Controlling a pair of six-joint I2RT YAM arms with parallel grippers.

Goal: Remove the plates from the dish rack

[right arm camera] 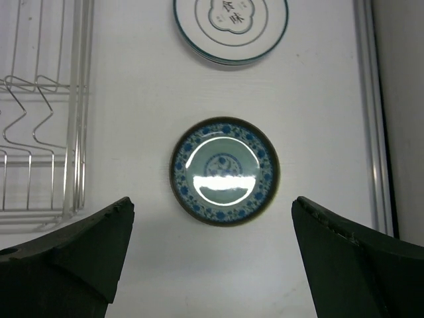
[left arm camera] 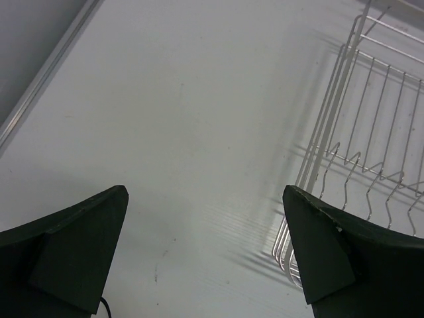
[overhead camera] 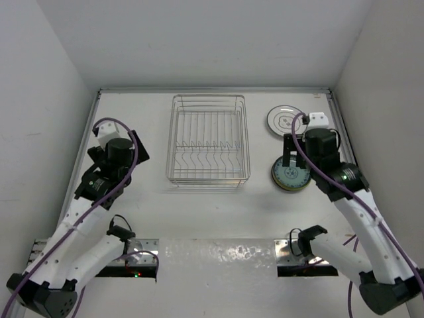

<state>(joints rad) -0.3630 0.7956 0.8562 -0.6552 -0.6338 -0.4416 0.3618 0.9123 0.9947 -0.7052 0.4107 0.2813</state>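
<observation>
White tabletop, plain white walls 3 sides, shiny strip nr front edge; soft even light.

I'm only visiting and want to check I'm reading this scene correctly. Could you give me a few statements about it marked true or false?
1. The dish rack has no plates in it. True.
2. The blue-patterned plate lies flat on the table, to the right of the rack. True.
3. The right gripper is clamped on the blue-patterned plate. False: its fingers are spread wide above the plate and do not touch it.
4. The white plate with dark rings sits on top of the blue-patterned plate. False: it lies apart, farther from the arms.
5. The left gripper holds a plate. False: it is open and holds nothing, beside the rack.
</observation>
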